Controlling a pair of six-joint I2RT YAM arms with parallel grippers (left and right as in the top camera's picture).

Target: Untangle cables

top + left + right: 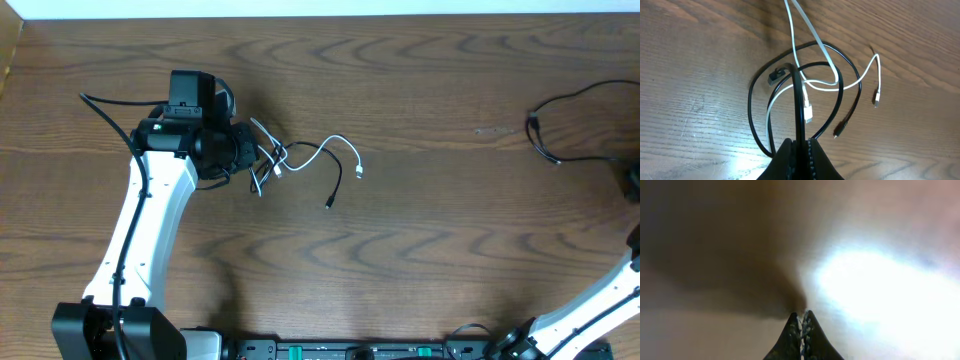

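Black cables tangled, number unclear, one strand pinched in left gripper; white cable, one, entwined; right gripper closed.

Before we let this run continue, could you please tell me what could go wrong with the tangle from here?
1. The left gripper is shut on a black cable that crosses the white cable several times. A pull would likely drag the whole bundle along or tighten it.
2. The right gripper is shut, with nothing seen in it, and far from the tangle, so nothing pins the white cable down.
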